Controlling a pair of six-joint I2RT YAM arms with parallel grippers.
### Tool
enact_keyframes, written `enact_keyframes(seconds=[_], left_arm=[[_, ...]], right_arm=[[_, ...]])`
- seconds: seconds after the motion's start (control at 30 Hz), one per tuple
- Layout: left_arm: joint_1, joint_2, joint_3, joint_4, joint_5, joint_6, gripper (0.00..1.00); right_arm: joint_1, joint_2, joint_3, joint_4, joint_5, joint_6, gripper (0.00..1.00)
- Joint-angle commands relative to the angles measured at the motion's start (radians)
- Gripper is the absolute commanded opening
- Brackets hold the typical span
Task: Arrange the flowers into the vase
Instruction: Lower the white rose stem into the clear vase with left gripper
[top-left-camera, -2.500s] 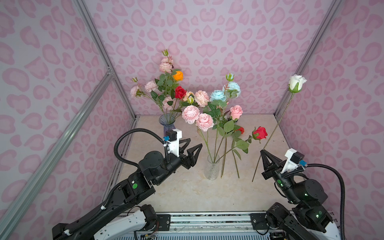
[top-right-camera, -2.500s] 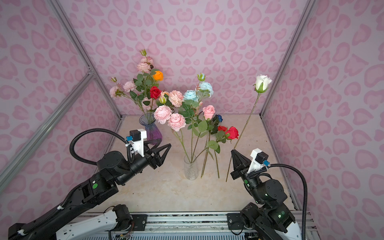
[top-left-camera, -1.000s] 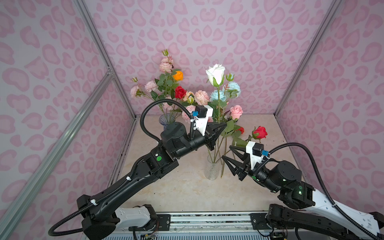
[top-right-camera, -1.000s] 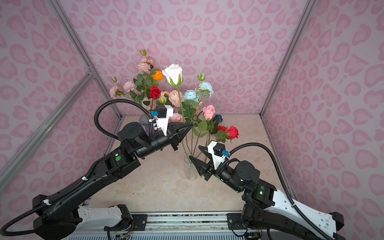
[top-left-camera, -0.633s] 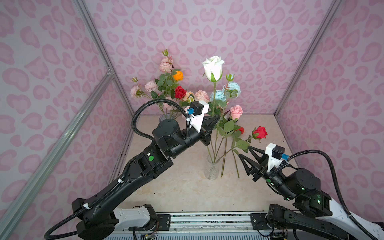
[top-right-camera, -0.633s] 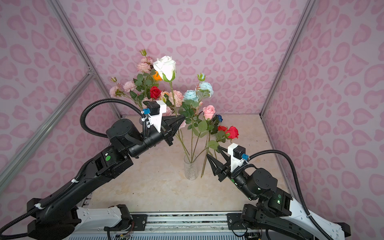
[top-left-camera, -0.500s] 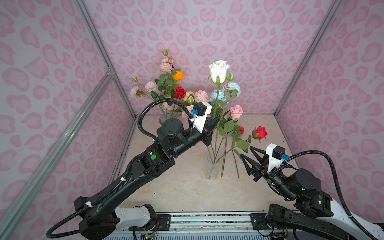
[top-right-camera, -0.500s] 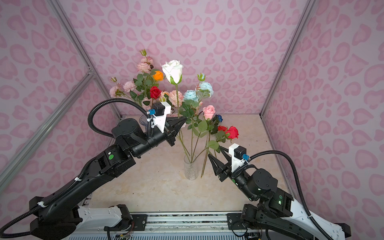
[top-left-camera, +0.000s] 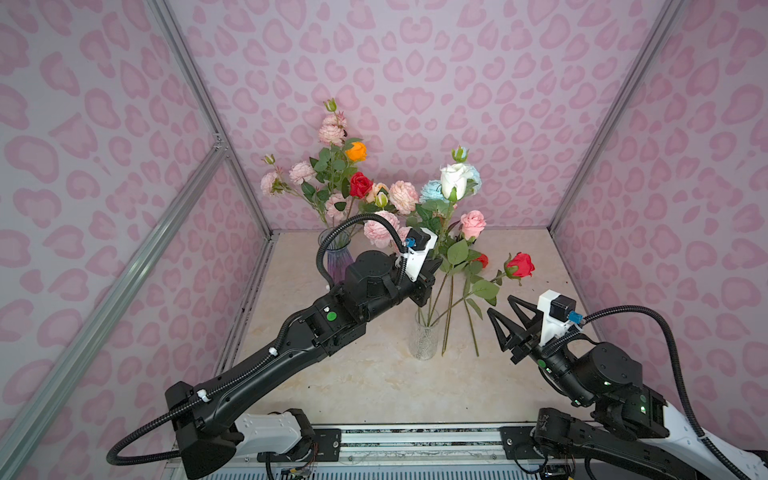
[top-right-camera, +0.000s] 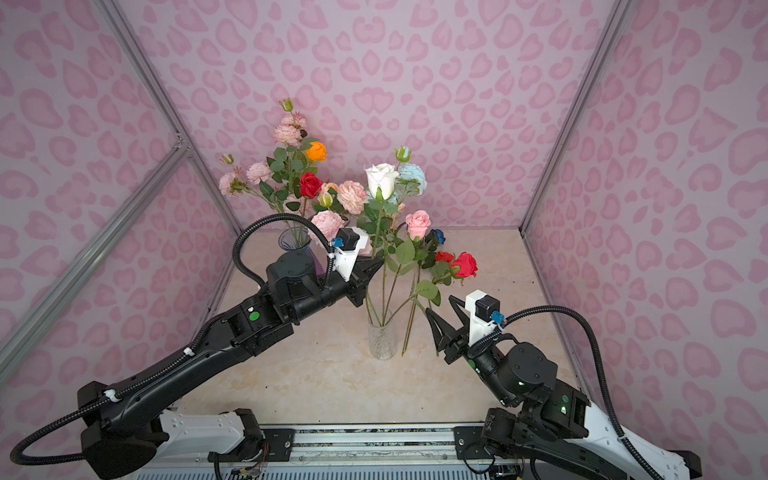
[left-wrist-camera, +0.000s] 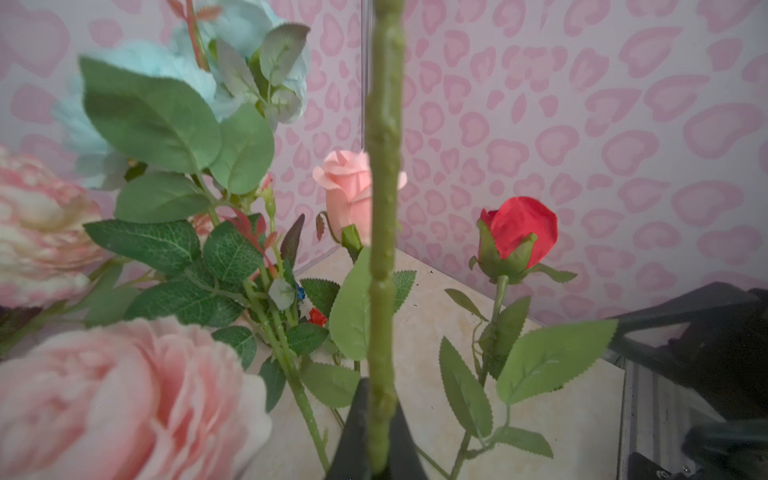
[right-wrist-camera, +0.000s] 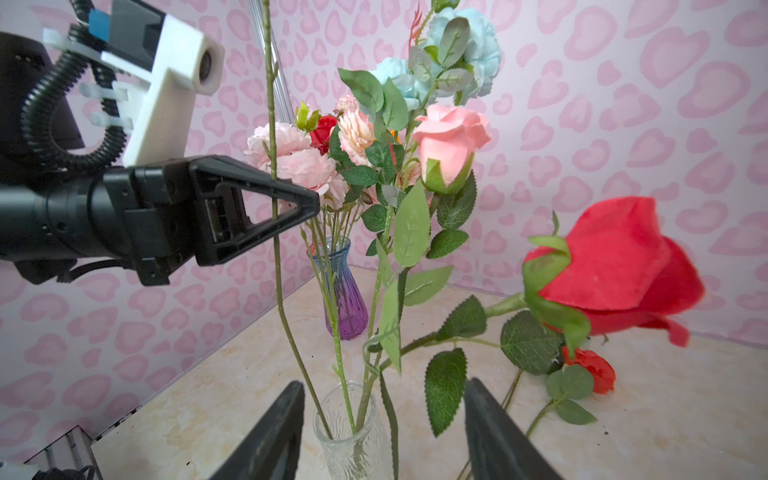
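Change: white rose (top-left-camera: 454, 181) sits lower than half a second ago; stem foot now inside clear vase (right-wrist-camera: 357, 436) mouth; left gripper (right-wrist-camera: 309, 203) stays clenched on stem; right gripper (top-left-camera: 500, 305) spread, empty, beside vase; release likely next.

Both top views are looking down from high at the front toward the back wall (top-left-camera: 415, 62), taking in the whole table (top-left-camera: 374, 386), the clear vase (top-left-camera: 424, 343) and the purple vase (top-left-camera: 334, 262) in nearly equal framing. The left wrist camera is peering along the left gripper (left-wrist-camera: 380, 399), pressed close to the stem (left-wrist-camera: 384, 187) pinched there. The right wrist camera is looking low between the parted fingers of the right gripper (right-wrist-camera: 382, 386), close over the clear vase. Both wrist views are sharing the pink rose (left-wrist-camera: 349, 195) and red rose (left-wrist-camera: 519, 228).
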Motion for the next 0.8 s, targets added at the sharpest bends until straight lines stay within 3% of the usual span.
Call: enact_keyframes(seconds=[0.0,0.17,0.27,0.6,0.7,0.77], left_arm=[[-0.001,0.01,-0.041,0.07,0.001,-0.036,0.05],[-0.001,0.026,-0.077,0.087,0.018,-0.062,0.2],[-0.001,0.021,-0.087,0.082,0.016,-0.066,0.34],[-0.001,-0.09,-0.161,0.077,-0.008,-0.081,0.47],[-0.001,-0.143,-0.185,0.075,-0.005,-0.092,0.48],[-0.001,-0.176,-0.206,0.071,-0.005,-0.103,0.48]], right_arm=[[0.0,-0.01,-0.007,-0.027,0.022,0.019,0.61],[-0.001,-0.019,-0.005,-0.036,0.027,0.015,0.61],[-0.002,-0.016,0.003,-0.049,0.034,0.014,0.61],[-0.002,-0.025,0.035,-0.12,0.136,0.038,0.61],[-0.002,-0.03,0.048,-0.163,0.176,0.067,0.54],[-0.001,-0.041,0.053,-0.202,0.181,0.09,0.41]])
